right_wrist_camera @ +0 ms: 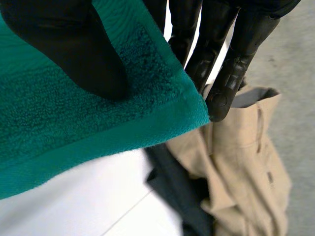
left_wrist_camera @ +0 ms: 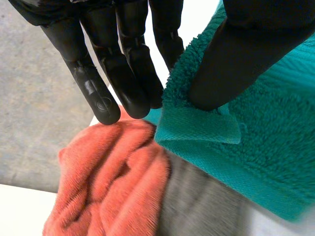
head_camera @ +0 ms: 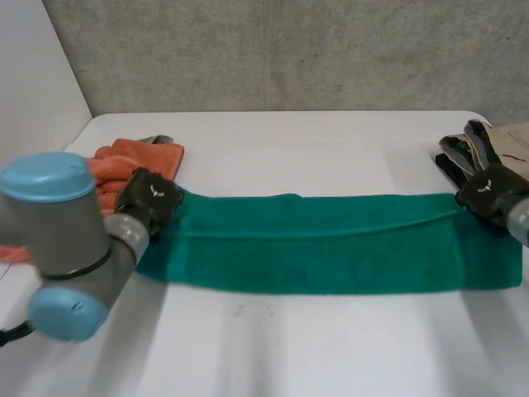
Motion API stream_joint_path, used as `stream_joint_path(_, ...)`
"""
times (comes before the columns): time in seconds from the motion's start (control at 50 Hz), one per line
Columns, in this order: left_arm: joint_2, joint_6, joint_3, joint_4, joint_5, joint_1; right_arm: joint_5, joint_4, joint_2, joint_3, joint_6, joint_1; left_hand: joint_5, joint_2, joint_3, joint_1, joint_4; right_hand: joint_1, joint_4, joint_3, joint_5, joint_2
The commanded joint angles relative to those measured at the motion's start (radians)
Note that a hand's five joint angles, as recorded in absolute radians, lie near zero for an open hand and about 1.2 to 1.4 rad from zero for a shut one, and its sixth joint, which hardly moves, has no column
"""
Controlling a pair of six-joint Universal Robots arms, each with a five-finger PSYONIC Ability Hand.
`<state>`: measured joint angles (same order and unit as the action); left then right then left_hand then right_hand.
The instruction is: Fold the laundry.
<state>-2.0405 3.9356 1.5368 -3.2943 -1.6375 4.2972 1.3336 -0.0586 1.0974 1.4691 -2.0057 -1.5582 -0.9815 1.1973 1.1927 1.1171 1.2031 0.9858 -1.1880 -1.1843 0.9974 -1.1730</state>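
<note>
Green towel [head_camera: 331, 244] is pinched, thumb on top, at one corner by left hand [head_camera: 152, 196], another by right hand [head_camera: 488, 188].

White table [head_camera: 331, 356], matte, with a faint scuff near the front middle. Grey concrete wall [head_camera: 289, 50] directly behind the table's far edge. White panel [head_camera: 33, 74] meets the wall at the left corner.

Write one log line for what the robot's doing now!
left hand: pinching far left corner of green towel | right hand: pinching far right corner | towel: stretched lengthwise above table | nearby: orange cloth, beige garment
</note>
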Motion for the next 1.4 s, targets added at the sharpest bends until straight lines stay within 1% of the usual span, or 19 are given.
stream_joint_path(0.02, -0.216, 0.008, -0.246, -0.028, -0.074, -0.02, 0.05, 0.158, -0.174, -0.148, 0.004, -0.057, -0.24, 0.199, 0.204, 0.279, 0.193, 0.41, -0.208, -0.212, 0.224, -0.223)
stream_joint_path(0.12, -0.319, 0.008, -0.38, -0.103, -0.074, -0.028, 0.079, 0.269, -0.289, -0.245, 0.008, -0.071, -0.136, 0.094, 0.099, 0.175, 0.089, 0.409, -0.206, -0.21, 0.222, -0.221)
stream_joint_path(0.14, -0.325, 0.008, -0.389, -0.117, -0.073, -0.028, 0.087, 0.279, -0.303, -0.256, 0.008, -0.072, -0.094, 0.053, 0.058, 0.133, 0.047, 0.164, 0.038, 0.034, -0.022, 0.023)
stream_joint_path(0.16, -0.337, 0.008, -0.405, -0.149, -0.073, -0.028, 0.113, 0.305, -0.326, -0.274, 0.007, -0.083, 0.13, -0.171, -0.167, -0.091, -0.177, -0.53, 0.732, 0.728, -0.716, 0.717)
stream_joint_path(0.18, -0.342, 0.008, -0.408, -0.163, -0.073, -0.03, 0.127, 0.319, -0.333, -0.279, 0.004, -0.089, 0.429, -0.47, -0.465, -0.39, -0.476, -0.811, 1.013, 1.01, -0.997, 0.998)
stream_joint_path(0.2, -0.343, 0.008, -0.408, -0.178, -0.074, -0.033, 0.14, 0.333, -0.341, -0.288, 0.002, -0.097, 0.85, -0.891, -0.887, -0.811, -0.897, -0.811, 1.013, 1.01, -0.997, 0.998)
stream_joint_path(0.22, -0.343, 0.008, -0.405, -0.191, -0.074, -0.036, 0.156, 0.347, -0.344, -0.294, -0.002, -0.103, 0.981, -1.023, -1.018, -0.943, -1.029, -0.811, 1.013, 1.01, -0.997, 0.998)
stream_joint_path(0.24, -0.34, 0.011, -0.399, -0.214, -0.076, -0.042, 0.173, 0.38, -0.343, -0.299, -0.007, -0.111, 0.894, -0.936, -0.931, -0.855, -0.941, -0.811, 1.013, 1.01, -0.997, 0.998)
stream_joint_path(0.3, -0.325, 0.011, -0.383, -0.231, -0.077, -0.051, 0.18, 0.414, -0.326, -0.296, -0.033, -0.122, 0.981, -1.023, -1.018, -0.943, -1.029, -0.811, 1.013, 1.01, -0.997, 0.998)
stream_joint_path(0.46, -0.147, -0.004, -0.238, -0.24, -0.073, -0.073, 0.165, 0.418, -0.093, -0.17, -0.339, -0.112, 0.981, -1.023, -1.018, -0.943, -1.029, -0.811, 1.013, 1.01, -0.997, 0.998)
stream_joint_path(0.48, -0.132, -0.005, -0.221, -0.24, -0.073, -0.073, 0.142, 0.407, -0.035, -0.132, -0.41, -0.106, 0.981, -1.023, -1.018, -0.943, -1.029, -0.811, 1.013, 1.01, -0.997, 0.998)
stream_joint_path(0.58, -0.038, -0.013, -0.116, -0.24, -0.071, -0.074, 0.001, 0.297, 0.081, -0.02, -0.505, -0.033, 0.981, -1.023, -1.018, -0.943, -1.029, -0.811, 1.013, 1.01, -0.997, 0.998)
stream_joint_path(0.72, 0.036, -0.067, -0.007, -0.24, -0.07, -0.077, -0.158, 0.042, 0.145, 0.086, -0.495, 0.105, 0.981, -1.023, -1.018, -0.943, -1.029, -0.811, 1.013, 1.01, -0.997, 0.998)
stream_joint_path(0.8, 0.039, -0.093, 0.022, -0.242, -0.07, -0.08, -0.188, -0.03, 0.142, 0.131, -0.47, 0.148, 0.981, -1.023, -1.018, -0.943, -1.029, -0.719, 0.921, 0.918, -0.905, 0.906)
stream_joint_path(0.96, 0.023, -0.101, 0.032, -0.242, -0.064, -0.077, -0.195, 0.055, 0.041, 0.198, -0.337, 0.201, 0.981, -1.023, -1.018, -0.943, -1.029, -0.607, 0.809, 0.806, -0.793, 0.794)
stream_joint_path(1.1, 0.02, -0.101, 0.032, -0.258, -0.064, -0.077, -0.229, 0.143, -0.066, 0.18, -0.317, 0.222, 0.981, -1.023, -1.018, -0.943, -1.029, -0.493, 0.695, 0.692, -0.679, 0.68)
stream_joint_path(1.16, 0.02, -0.101, 0.034, -0.26, -0.064, -0.079, -0.235, 0.146, -0.099, 0.166, -0.306, 0.222, 0.981, -1.023, -1.018, -0.943, -1.029, -0.207, 0.409, 0.405, -0.393, 0.394)
stream_joint_path(1.18, 0.02, -0.101, 0.034, -0.26, -0.064, -0.08, -0.228, 0.146, -0.109, 0.149, -0.306, 0.225, 0.981, -1.023, -1.018, -0.943, -1.029, 0.379, -0.177, -0.181, 0.193, -0.192)
stream_joint_path(1.4, 0.069, -0.096, 0.063, -0.26, -0.062, -0.096, -0.179, 0.181, -0.018, 0.131, -0.295, 0.326, 0.981, -1.023, -1.018, -0.943, -1.029, 0.41, -0.208, -0.212, 0.224, -0.223)
